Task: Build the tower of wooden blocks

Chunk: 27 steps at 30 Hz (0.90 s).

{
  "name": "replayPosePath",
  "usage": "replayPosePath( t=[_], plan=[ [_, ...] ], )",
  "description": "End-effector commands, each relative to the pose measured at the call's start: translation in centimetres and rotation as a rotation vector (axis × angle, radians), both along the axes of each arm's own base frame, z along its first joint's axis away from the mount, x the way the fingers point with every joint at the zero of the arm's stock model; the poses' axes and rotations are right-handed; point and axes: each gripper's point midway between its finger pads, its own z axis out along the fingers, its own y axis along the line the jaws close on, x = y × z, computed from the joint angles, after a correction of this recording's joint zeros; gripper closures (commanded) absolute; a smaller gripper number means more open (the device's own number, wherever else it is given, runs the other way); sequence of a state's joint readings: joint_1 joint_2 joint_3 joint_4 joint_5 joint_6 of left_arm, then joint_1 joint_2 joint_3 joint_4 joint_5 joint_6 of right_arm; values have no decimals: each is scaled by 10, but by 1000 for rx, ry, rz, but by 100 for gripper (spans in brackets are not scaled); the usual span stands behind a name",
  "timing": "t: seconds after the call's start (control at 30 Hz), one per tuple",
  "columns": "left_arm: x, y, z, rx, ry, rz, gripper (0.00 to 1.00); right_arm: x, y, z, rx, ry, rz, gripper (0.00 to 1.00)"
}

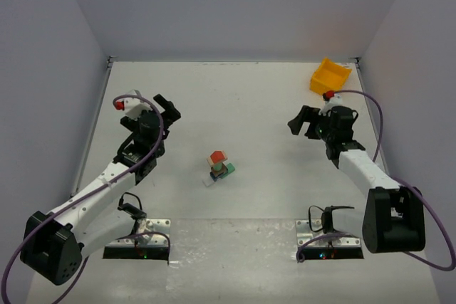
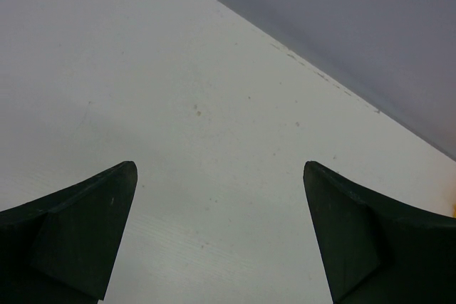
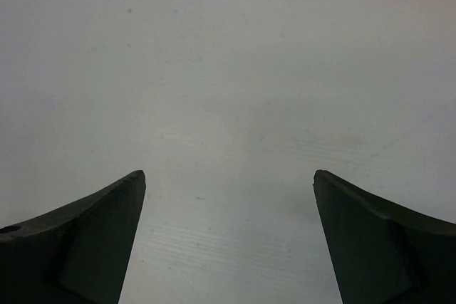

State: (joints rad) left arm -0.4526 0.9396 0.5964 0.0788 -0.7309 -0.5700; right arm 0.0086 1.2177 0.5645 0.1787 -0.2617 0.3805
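Note:
The wood block tower (image 1: pixel 218 167) stands near the middle of the table: a white block at the bottom, blue, teal and green ones above, tan and red on top. My left gripper (image 1: pixel 168 108) is open and empty, up and to the left of the tower, well apart from it. My right gripper (image 1: pixel 302 122) is open and empty, up and to the right of the tower. In the left wrist view the gripper (image 2: pixel 219 172) shows only bare table between its fingers. The right wrist view shows the same between that gripper's (image 3: pixel 229 176) fingers. The tower is out of both wrist views.
A yellow plastic bin (image 1: pixel 330 76) sits at the far right corner, just behind my right arm. Grey walls close the table on the left, back and right. Two metal base plates (image 1: pixel 139 245) lie at the near edge.

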Motion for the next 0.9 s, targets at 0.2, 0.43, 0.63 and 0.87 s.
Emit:
replayPosePath(
  t=[0.2,0.43,0.63,0.87],
  plan=[
    [4,22,6,-54,-80,108,0,-8,-63,-1,156,-68,-554,1],
    [4,31,4,-49,-89,165,0,-16,-68,-2,146,-149,-562,1],
    [3,32,4,-46,-91,172,0,-17,-64,1,161,-180,-538,1],
    [0,33,5,-55,-104,172,0,-19,-64,-3,154,-147,-541,1]
  ],
)
